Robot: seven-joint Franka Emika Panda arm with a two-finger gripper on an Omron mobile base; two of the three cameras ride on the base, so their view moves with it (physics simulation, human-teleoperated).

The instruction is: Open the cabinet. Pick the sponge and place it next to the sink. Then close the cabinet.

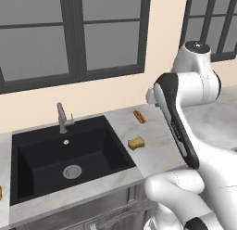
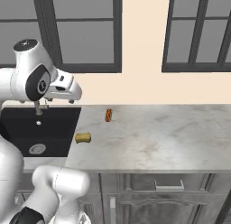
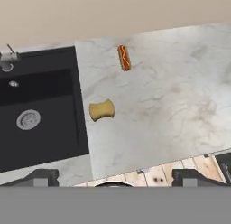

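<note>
The sponge point(image 3: 101, 110) lies flat on the marble counter point(image 3: 171, 105), just beside the right edge of the black sink point(image 3: 40, 114). A hot dog point(image 3: 124, 57) lies farther back, near the wall. The gripper point(image 3: 115, 177) hangs high above the counter with its jaws spread wide, holding nothing.

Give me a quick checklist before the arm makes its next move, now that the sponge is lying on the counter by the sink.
1. Sponge rests flat on the counter just right of the sink: ok.
2. Sponge free of the tool: ok, the jaws stand wide open, well apart from it.
3. Hot dog lies apart from the sponge, nearer the wall: ok.
4. Faucet clear of the arm: ok, the arm stands well apart from it in the left base view.
5. Cabinet doors shut: ok, the doors in view look shut.
</note>
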